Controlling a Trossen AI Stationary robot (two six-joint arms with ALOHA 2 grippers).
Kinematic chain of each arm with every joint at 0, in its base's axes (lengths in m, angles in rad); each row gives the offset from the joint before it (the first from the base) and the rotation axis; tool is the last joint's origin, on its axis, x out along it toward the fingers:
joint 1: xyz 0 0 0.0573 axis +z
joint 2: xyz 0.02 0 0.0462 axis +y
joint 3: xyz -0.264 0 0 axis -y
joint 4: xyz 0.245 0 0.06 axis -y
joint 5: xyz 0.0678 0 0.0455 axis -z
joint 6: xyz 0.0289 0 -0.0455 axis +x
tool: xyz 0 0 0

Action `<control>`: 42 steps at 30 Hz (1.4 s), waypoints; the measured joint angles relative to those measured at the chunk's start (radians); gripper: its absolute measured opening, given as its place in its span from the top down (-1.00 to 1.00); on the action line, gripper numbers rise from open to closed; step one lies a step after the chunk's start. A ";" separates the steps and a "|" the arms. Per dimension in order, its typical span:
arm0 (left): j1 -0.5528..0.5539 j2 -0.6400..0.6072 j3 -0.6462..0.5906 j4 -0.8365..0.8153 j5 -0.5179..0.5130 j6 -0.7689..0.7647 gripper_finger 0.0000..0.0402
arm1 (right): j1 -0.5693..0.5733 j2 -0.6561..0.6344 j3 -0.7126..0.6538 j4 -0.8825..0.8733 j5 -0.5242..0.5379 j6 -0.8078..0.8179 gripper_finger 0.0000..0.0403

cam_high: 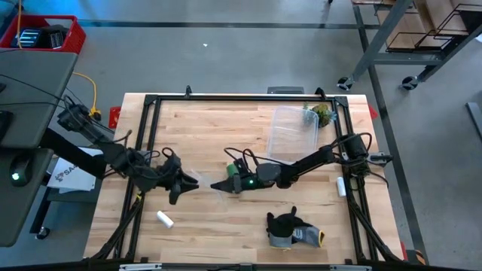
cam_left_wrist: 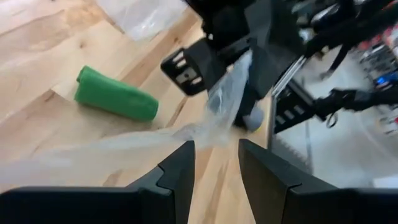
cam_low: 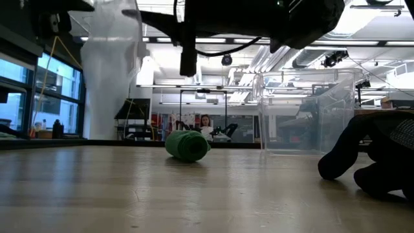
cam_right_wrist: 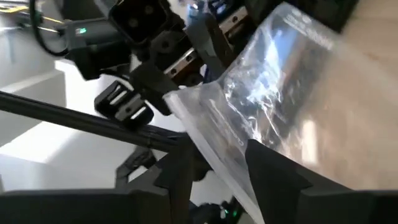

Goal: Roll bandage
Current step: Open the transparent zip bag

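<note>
The bandage (cam_left_wrist: 115, 96) is a compact green roll lying on its side on the wooden table; the low view shows the roll (cam_low: 187, 145) on the boards. No gripper touches it. A clear plastic bag (cam_high: 202, 181) hangs in the air between my two grippers at mid table. My left gripper (cam_high: 183, 183) is part open at one end of it. My right gripper (cam_high: 224, 186) stands open, its fingers (cam_right_wrist: 180, 168) on either side of the bag's other end (cam_right_wrist: 261, 112). My left gripper has a bunched end of the clear bag (cam_left_wrist: 214, 127) between its two open fingers, coming from the table's left and slanting a little downward. The bag runs on from there, off the table, toward my right gripper. My right gripper: the bag's edge passes between its open fingers; I cannot tell whether they touch it.
A dark grey glove (cam_high: 290, 229) lies near the front edge. A clear plastic container (cam_high: 290, 135) stands at the back right, with a green-yellow object (cam_high: 322, 114) beside it. White cylinders lie at the front left (cam_high: 165, 219) and the right edge (cam_high: 340, 186). A black frame (cam_high: 151, 102) borders the table.
</note>
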 joint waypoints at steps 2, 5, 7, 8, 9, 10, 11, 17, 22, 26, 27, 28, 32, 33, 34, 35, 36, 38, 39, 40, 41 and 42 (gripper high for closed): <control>-0.010 0.033 -0.009 0.012 0.001 -0.001 0.41 | -0.001 0.000 0.000 -0.045 -0.015 0.036 0.35; -0.019 0.090 -0.036 0.057 0.003 -0.008 0.41 | -0.002 0.000 0.000 -0.107 -0.021 0.082 0.45; -0.019 0.126 -0.067 0.135 0.003 -0.010 0.41 | -0.003 0.000 0.000 -0.109 -0.029 0.085 0.53; -0.019 0.143 -0.082 0.185 0.003 -0.010 0.41 | -0.003 0.000 0.000 -0.105 -0.031 0.087 0.57; -0.019 0.162 -0.095 0.235 0.003 -0.010 0.41 | -0.004 0.000 0.000 -0.105 -0.033 0.097 0.61; -0.019 0.179 -0.102 0.268 0.003 -0.010 0.41 | -0.006 0.000 0.000 -0.105 -0.035 0.105 0.66; -0.019 0.196 -0.109 0.296 0.003 -0.010 0.41 | -0.006 0.000 0.000 -0.105 -0.037 0.111 0.71; -0.024 0.230 -0.109 0.308 -0.006 0.170 0.41 | -0.007 0.000 0.000 -0.079 -0.041 0.185 0.97; -0.032 0.206 -0.003 0.186 0.053 0.446 0.40 | -0.015 -0.001 0.000 -0.066 -0.041 0.219 0.83; -0.050 0.192 0.133 -0.006 0.054 0.565 0.37 | -0.020 -0.001 0.001 -0.088 -0.040 0.223 0.56; -0.053 0.192 0.161 -0.044 0.044 0.583 0.35 | -0.021 -0.001 0.001 -0.091 -0.040 0.223 0.49; -0.058 0.192 0.180 -0.081 0.027 0.593 0.33 | -0.024 -0.001 0.001 -0.092 -0.040 0.223 0.44; -0.054 0.234 0.181 -0.131 -0.025 0.614 0.25 | -0.033 -0.002 0.001 -0.084 -0.040 0.239 0.36; -0.048 0.256 0.181 -0.136 -0.026 0.612 0.23 | -0.034 -0.002 0.001 -0.085 -0.039 0.254 0.36; -0.045 0.280 0.182 -0.130 -0.027 0.608 0.22 | -0.035 -0.002 0.001 -0.086 -0.038 0.267 0.37; -0.043 0.305 0.182 -0.126 -0.026 0.602 0.20 | -0.035 -0.002 0.001 -0.088 -0.038 0.288 0.39; -0.043 0.333 0.182 -0.129 -0.029 0.597 0.19 | -0.036 -0.002 0.001 -0.100 -0.038 0.307 0.41; -0.043 0.385 0.182 -0.130 -0.062 0.561 0.17 | -0.035 -0.002 0.001 -0.136 -0.039 0.348 0.45; -0.044 0.412 0.181 -0.128 -0.091 0.538 0.17 | -0.035 -0.002 0.001 -0.157 -0.040 0.363 0.47; -0.044 0.434 0.181 -0.123 -0.116 0.518 0.16 | -0.035 -0.002 0.001 -0.173 -0.034 0.372 0.49; -0.043 0.456 0.181 -0.116 -0.131 0.499 0.16 | -0.034 -0.002 0.001 -0.188 -0.022 0.377 0.50; -0.041 0.481 0.182 -0.106 -0.135 0.480 0.16 | -0.034 -0.002 0.001 -0.198 -0.006 0.384 0.51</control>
